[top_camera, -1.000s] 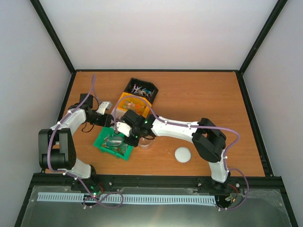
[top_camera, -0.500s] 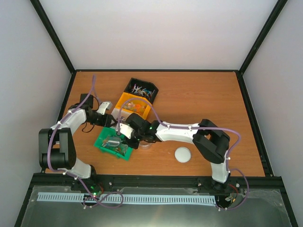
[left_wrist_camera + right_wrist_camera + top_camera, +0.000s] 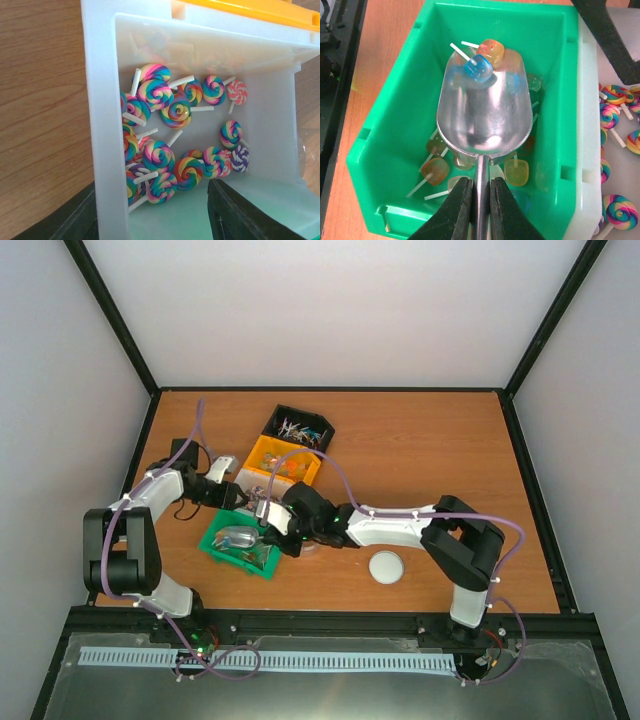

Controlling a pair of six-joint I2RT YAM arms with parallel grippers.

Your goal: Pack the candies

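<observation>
The right gripper (image 3: 480, 186) was closed tight on the thin handle of a metal scoop (image 3: 482, 115), with one finger on each side of it. The bowl of the scoop lay inside the green bin (image 3: 385, 125), pointing away from the wrist. Two candies (image 3: 481, 67), one blue cube and one orange cube, each on a white stick, sat at the far end of the bowl. More candies of the same kind, orange and yellow, lay on the bottom of the green bin, partly under the scoop.

The left gripper (image 3: 152, 217) stood about half open over the white bin (image 3: 102, 100), which was just beside the green one. One finger was outside the bin's wall and the other over its inside. They gripped nothing that I could see. In the white bin lay many striped lollipops (image 3: 175, 111). An orange bin (image 3: 285, 462) and a black bin (image 3: 298, 428) stood close together behind them.
</observation>
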